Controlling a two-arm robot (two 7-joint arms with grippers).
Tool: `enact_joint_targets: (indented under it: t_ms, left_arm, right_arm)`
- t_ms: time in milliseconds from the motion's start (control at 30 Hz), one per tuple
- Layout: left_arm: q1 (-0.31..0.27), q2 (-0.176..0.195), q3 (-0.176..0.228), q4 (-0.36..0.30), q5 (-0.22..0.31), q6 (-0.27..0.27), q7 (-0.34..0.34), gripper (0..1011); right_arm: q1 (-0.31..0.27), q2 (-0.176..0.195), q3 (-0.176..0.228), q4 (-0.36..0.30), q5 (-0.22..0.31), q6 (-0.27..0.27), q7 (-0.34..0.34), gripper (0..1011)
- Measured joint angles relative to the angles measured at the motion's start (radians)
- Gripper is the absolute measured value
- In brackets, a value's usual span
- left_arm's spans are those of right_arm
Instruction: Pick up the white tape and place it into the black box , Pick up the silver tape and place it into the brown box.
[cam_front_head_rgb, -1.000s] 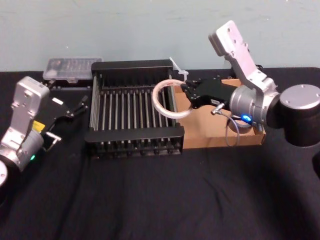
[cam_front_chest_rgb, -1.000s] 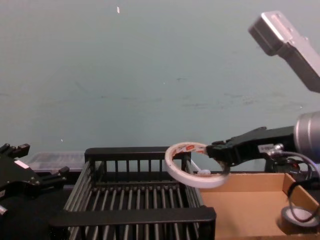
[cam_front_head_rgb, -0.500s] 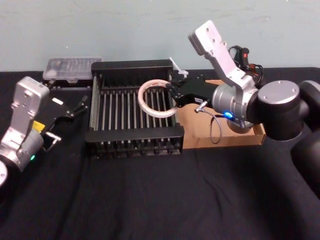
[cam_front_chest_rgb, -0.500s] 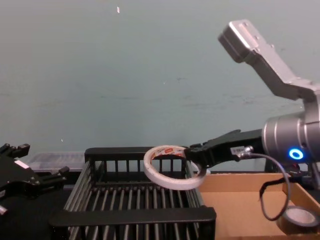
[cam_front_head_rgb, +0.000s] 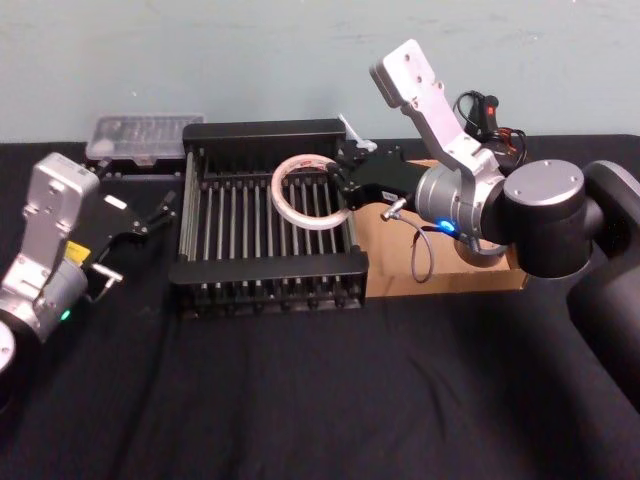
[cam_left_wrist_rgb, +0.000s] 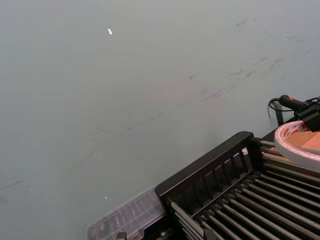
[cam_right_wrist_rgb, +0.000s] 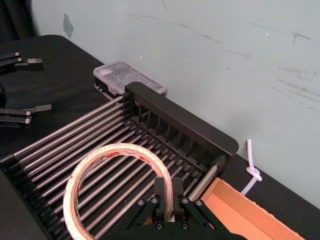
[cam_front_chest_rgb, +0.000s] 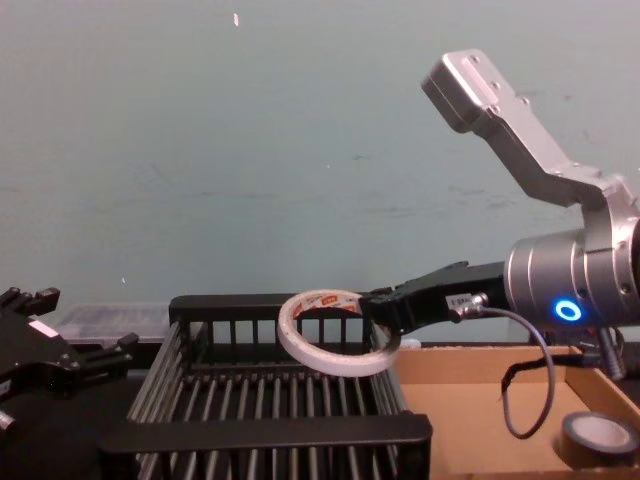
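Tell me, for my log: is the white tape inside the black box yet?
Not yet. The right pincer, shut on the white tape, holds it over the black box's bars, not resting on them.

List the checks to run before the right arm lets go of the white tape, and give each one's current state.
1. Jaws of the right gripper shut on the white tape: ok.
2. Tape hanging over the black box, inside its rims: ok.
3. Tape lowered onto the bars: not ok, held above them in the chest view.
4. The left gripper parked left of the box, out of the way: ok.
5. The silver tape lying in the brown box: ok.
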Motion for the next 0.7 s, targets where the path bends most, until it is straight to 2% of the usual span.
enact_joint_targets:
  t_ms: [333, 433, 700]
  left_arm:
    - [0.000, 0.000, 0.000, 0.000, 0.000, 0.000, 0.000, 1001]
    - [0.000, 0.000, 0.000, 0.000, 0.000, 0.000, 0.000, 1001]
    - [0.000, 0.000, 0.000, 0.000, 0.000, 0.000, 0.000, 1001]
  right_arm:
    - [-0.002, 0.003, 0.000, -0.005, 0.000, 0.002, 0.001, 107]
    - [-0.003, 0.003, 0.000, -0.006, 0.000, 0.003, 0.002, 158]
    - [-0.003, 0.004, 0.000, -0.007, 0.000, 0.004, 0.002, 430]
